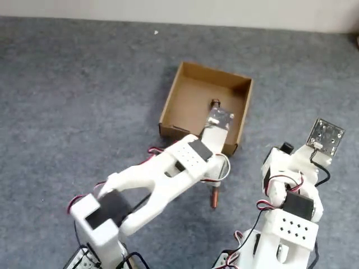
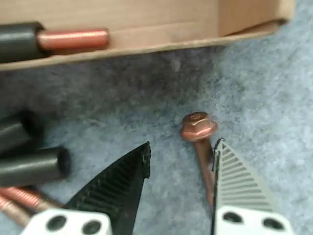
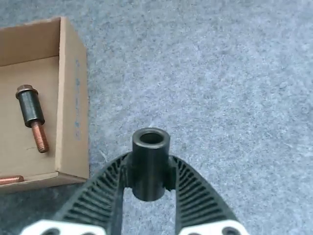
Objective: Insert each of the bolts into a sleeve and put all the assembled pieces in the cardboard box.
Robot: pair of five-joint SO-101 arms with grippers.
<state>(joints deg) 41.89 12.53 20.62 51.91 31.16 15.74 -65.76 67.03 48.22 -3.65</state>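
Left hand (image 2: pixel 182 147), spread around a bolt (image 2: pixel 198 128) near the cardboard box (image 2: pixel 146 41), apparently needed closing; right hand (image 3: pixel 149 169) clamped a sleeve (image 3: pixel 150 144).

Left gripper (image 2: pixel 182 146) with fingers (image 2: pixel 120 181) spread apart over the grey bench (image 2: pixel 254 88), loose copper bolt (image 2: pixel 199 128) lying just beside the pale finger, two black sleeves (image 2: pixel 29 164) with copper shafts (image 2: pixel 19 198) nearby, sleeved bolt (image 2: pixel 73 40) in the cardboard box (image 2: pixel 161 19).
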